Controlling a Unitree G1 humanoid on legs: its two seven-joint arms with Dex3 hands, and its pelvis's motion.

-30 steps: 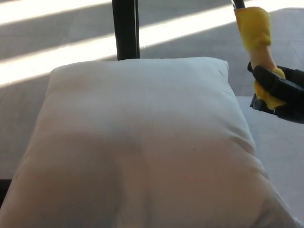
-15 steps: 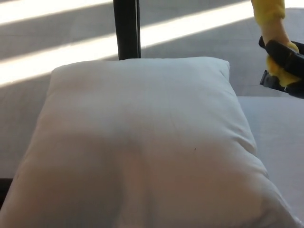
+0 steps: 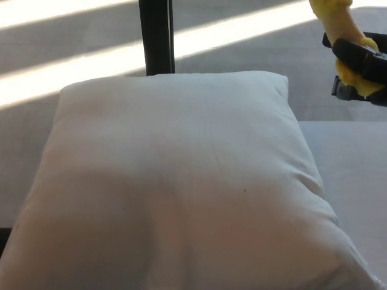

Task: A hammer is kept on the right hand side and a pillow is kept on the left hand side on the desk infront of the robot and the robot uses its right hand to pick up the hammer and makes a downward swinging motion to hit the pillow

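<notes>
A big white pillow (image 3: pixel 175 181) fills most of the head view, lying flat on the desk. At the upper right edge my right hand (image 3: pixel 363 69) is shut on the yellow handle of the hammer (image 3: pixel 341 27), held in the air beyond the pillow's far right corner. The handle runs up out of the top of the picture, so the hammer's head is hidden. My left hand does not show.
The desk surface (image 3: pixel 357 175) shows to the right of the pillow. A black post (image 3: pixel 156 36) stands behind the pillow's far edge. Bright stripes of sunlight cross the grey floor (image 3: pixel 72 66) at the back.
My right hand has risen with the hammer; more of the handle has left the top of the picture. The camera has shifted slightly.
</notes>
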